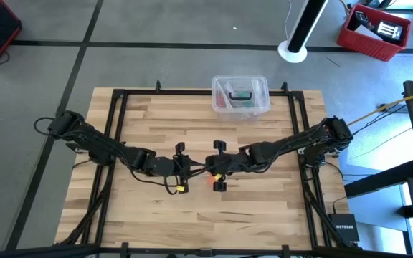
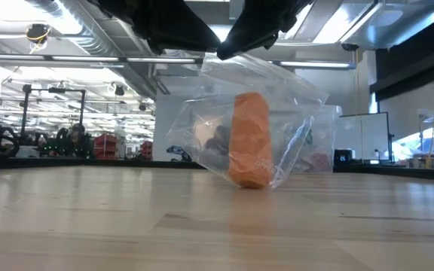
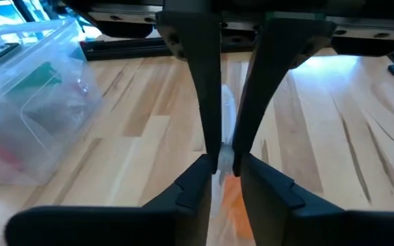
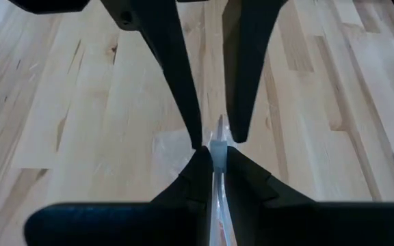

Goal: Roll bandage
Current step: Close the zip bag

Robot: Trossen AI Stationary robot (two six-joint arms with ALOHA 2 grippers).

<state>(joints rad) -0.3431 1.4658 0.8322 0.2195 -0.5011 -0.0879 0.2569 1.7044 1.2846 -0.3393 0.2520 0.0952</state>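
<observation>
Clear plastic bag point(image 2: 277, 128) holds the rolled orange bandage point(image 2: 250, 140), upright. My left gripper point(image 3: 224, 164) and right gripper point(image 4: 214, 152) are both clamped on the bag's top edge. The clear plastic box point(image 1: 240, 95) sits at the table's far edge.

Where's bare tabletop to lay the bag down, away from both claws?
Free: the near strip of table below both arms, and the corner left of the plastic box. Crowded: the centre, where left claw and right claw pinch the clear bag holding the bandage.
</observation>
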